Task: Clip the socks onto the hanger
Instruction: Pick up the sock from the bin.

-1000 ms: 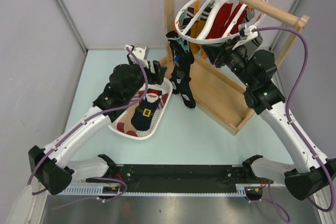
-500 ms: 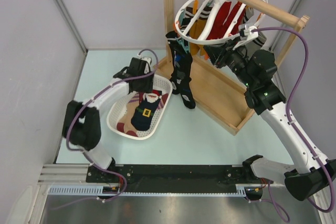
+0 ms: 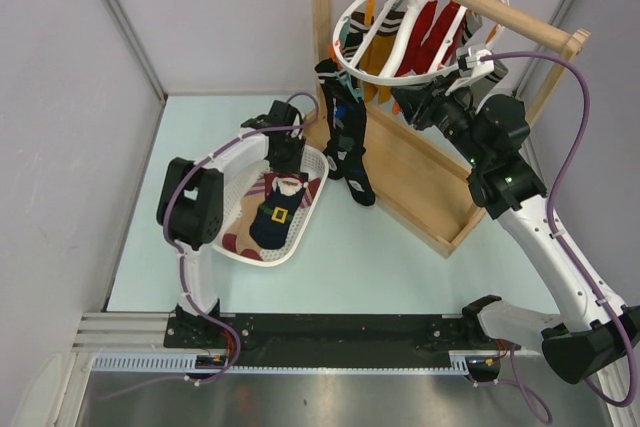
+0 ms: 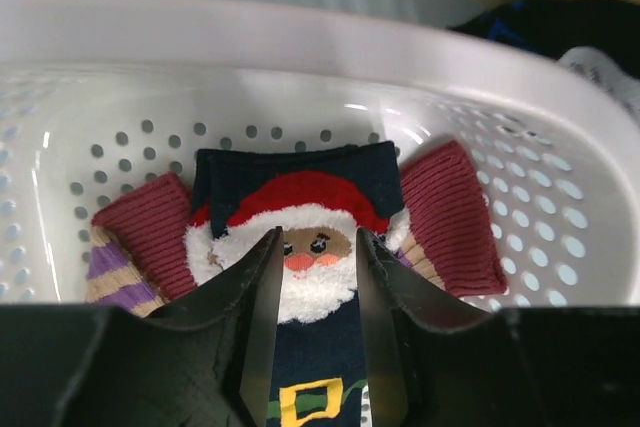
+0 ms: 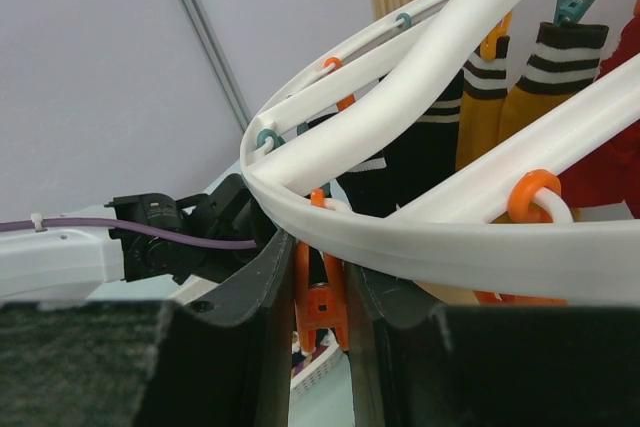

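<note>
A navy Santa sock (image 3: 278, 209) (image 4: 300, 202) lies in the white perforated basket (image 3: 228, 247) (image 4: 300, 37) on top of a maroon-cuffed striped sock (image 4: 455, 207). My left gripper (image 3: 285, 147) (image 4: 317, 242) is down in the basket. Its jaws stand a little apart on either side of Santa's face, and the fabric between them lies flat. The white ring hanger (image 3: 400, 75) (image 5: 450, 257) hangs from the wooden rail with yellow-striped (image 3: 380, 42) and red socks clipped on. A long black sock (image 3: 345, 137) dangles from its left side. My right gripper (image 3: 405, 102) (image 5: 320, 267) is shut on an orange clip (image 5: 322, 297) under the ring.
The wooden rail (image 3: 470, 2) and its post stand on a wooden base tray (image 3: 420, 177) at the back right. My left arm's elbow (image 3: 195, 202) is folded beside the basket. Grey walls close in the pale table on the left and at the back.
My left arm has folded back and its gripper has come down over the Santa sock, with the jaws narrowing. The right gripper has stayed on the orange clip.
</note>
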You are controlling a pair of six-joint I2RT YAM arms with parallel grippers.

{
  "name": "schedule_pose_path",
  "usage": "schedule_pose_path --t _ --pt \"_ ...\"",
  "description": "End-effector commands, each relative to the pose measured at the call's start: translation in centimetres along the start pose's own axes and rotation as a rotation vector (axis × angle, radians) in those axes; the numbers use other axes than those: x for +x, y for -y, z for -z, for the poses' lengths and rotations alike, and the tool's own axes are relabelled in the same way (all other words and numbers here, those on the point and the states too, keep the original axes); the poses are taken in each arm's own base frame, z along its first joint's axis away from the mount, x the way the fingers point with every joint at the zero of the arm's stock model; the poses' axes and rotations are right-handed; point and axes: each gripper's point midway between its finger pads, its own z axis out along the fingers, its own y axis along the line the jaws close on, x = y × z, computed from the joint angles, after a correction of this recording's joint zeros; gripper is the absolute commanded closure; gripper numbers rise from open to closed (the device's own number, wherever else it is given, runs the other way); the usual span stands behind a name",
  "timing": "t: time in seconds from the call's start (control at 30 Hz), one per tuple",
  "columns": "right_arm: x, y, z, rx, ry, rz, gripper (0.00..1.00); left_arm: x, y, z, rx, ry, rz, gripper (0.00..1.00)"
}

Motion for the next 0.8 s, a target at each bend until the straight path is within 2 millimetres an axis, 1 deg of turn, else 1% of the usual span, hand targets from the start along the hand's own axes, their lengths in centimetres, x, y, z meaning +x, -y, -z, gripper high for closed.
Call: schedule_pose_path --t 0.0,0.13,0.23,0.37,0.47,0.53,0.57,0.63,0.67,0.73,0.77 --pt "-3.0 -0.4 0.6 -0.001 0.069 0.026 0.90 0.7 0.8 0.0 0.025 -0.042 -0.001 0.60" --pt "-2.9 -0.4 0.6 0.001 0.068 0.021 0.90 1.6 0.4 -0.7 -0.003 -0.066 -0.005 0.59" --pt "-2.9 -0.4 0.5 0.002 0.066 0.021 0.90 1.3 -0.2 -1.5 -0.033 -0.056 0.002 0.59" --pt "-2.8 -0.3 0.5 0.004 0.064 0.020 0.90 1.5 -0.4 -2.6 -0.045 -0.063 0.012 0.57" --pt "-2.7 -0.4 0.6 0.004 0.059 0.019 0.90 2.3 -0.4 -3.4 -0.048 -0.090 0.006 0.57" --pt "-2.6 -0.3 0.5 0.004 0.058 0.019 0.90 3.1 -0.4 -3.9 -0.052 -0.116 -0.002 0.58" --pt "-2.7 -0.4 0.6 0.002 0.059 0.019 0.90 3.4 -0.9 -4.1 -0.079 -0.123 -0.006 0.63" --pt "-2.6 -0.4 0.5 0.003 0.057 0.019 0.90 3.5 -1.0 -4.0 -0.080 -0.122 -0.011 0.70" --pt "-2.6 -0.3 0.5 0.004 0.058 0.018 0.90 3.7 -1.1 -3.9 -0.087 -0.122 -0.012 0.80" --pt "-2.5 -0.3 0.5 0.005 0.055 0.019 0.91 3.1 -1.0 -2.8 -0.089 -0.092 -0.013 0.90" --pt "-2.6 -0.3 0.5 0.004 0.056 0.019 0.90 3.0 -1.1 -2.2 -0.091 -0.081 -0.014 0.99"
